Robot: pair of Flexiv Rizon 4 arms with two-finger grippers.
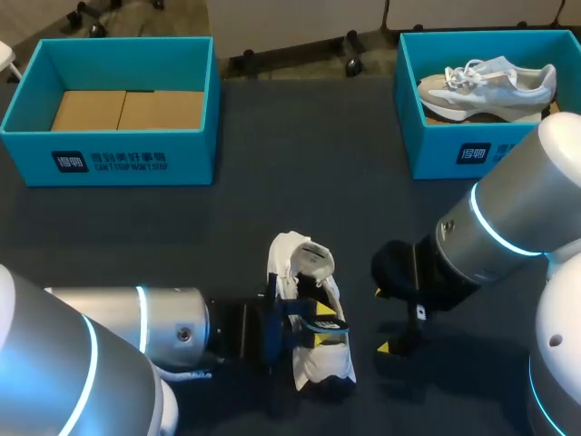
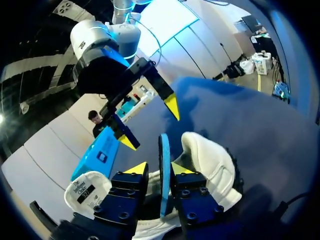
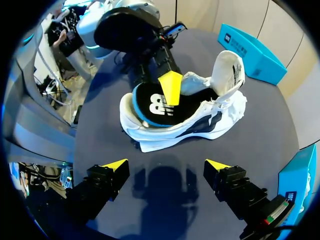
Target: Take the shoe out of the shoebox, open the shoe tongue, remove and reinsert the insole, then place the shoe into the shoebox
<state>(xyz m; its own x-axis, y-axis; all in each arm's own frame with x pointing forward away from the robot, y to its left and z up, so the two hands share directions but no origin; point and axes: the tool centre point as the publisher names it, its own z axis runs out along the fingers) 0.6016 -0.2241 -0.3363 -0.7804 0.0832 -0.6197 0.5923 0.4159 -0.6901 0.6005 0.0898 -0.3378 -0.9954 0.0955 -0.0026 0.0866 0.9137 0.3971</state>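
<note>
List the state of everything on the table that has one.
left shoebox: open, no shoe inside.
right shoebox: open, holding a grey sneaker.
white shoe: out of its box, on the table.
tongue: pulled open, standing up.
insole: at the shoe's opening, pinched between two fingers.
left gripper: shut on the insole.
right gripper: fingers open, empty, beside the white shoe.

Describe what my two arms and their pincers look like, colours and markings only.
The left arm and right arm are smooth, rounded silver-grey tubes, each banded by a glowing light-blue ring. Toward the wrist they turn black. The left pincer and right pincer have blocky black fingers studded with bolt heads, ending in bright yellow wedge-shaped tips.
</note>
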